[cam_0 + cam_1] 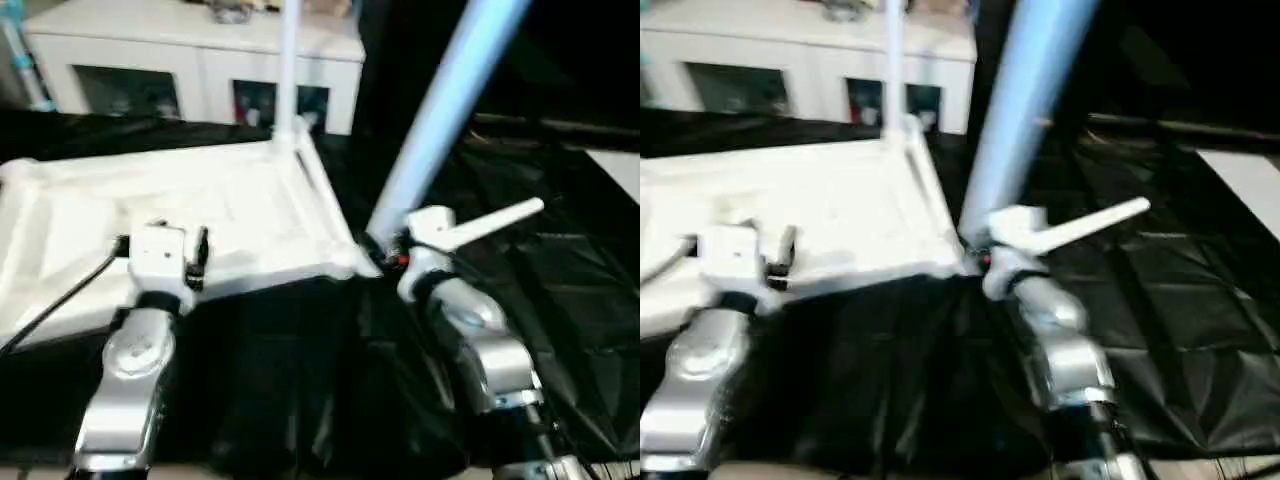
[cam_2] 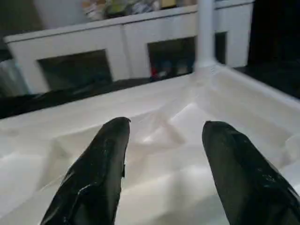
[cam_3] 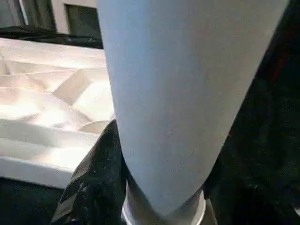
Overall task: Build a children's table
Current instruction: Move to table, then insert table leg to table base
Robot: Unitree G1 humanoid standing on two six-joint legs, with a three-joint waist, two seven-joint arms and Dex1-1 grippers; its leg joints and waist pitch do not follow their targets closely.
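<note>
nearest the camera, two silver forearms reach forward over a black crinkled sheet [image 1: 560,290] that covers the work surface. the left gripper [image 2: 164,154] hangs over the near part of the tabletop [image 1: 230,215], its two black fingers [image 2: 101,164] spread apart with nothing between them; the ribbed underside shows in the gap. the right gripper [image 3: 159,187] sits at the tabletop's near right corner, its fingers clamped on either side of a leg [image 1: 440,110], gripping it close to the thick lower end. that leg is held in the air just right of the corner and leans up and to the right, out past the top of the head view. in the right wrist view its lower end sits in a round collar between the fingers, not seated in the corner socket.

the tabletop lies upside down on the sheet, ribs and diagonal braces facing up. at its far right corner a second leg [image 1: 290,60] stands upright in its socket.

beyond the table, against the far wall, stands a white cabinet [image 1: 180,60] with dark glass doors and small items on top.
</note>
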